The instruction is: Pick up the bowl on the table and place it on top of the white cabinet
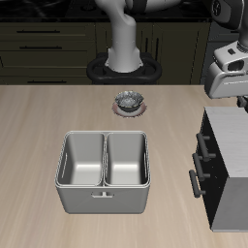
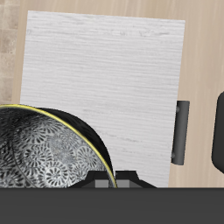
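My gripper [image 1: 232, 87] hangs over the back end of the white cabinet [image 1: 231, 160]. In the wrist view the bowl [image 2: 44, 157], with its speckled dark-and-light inside and thin yellowish rim, sits close under the camera. It is gripped at its rim by the gripper [image 2: 109, 181] and held above the cabinet's pale top [image 2: 105, 87]. A grey bar handle [image 2: 181, 131] shows at the cabinet's front edge. In the exterior view the held bowl is out of frame, past the right edge. The twin bowl [image 1: 128, 99] stays on its pinkish disc on the table [image 1: 39, 126].
A grey two-compartment metal basin [image 1: 104, 172] stands near the table's front edge. The robot's base [image 1: 124, 58] stands at the back. The cabinet's dark front carries grey bar handles [image 1: 198, 165].
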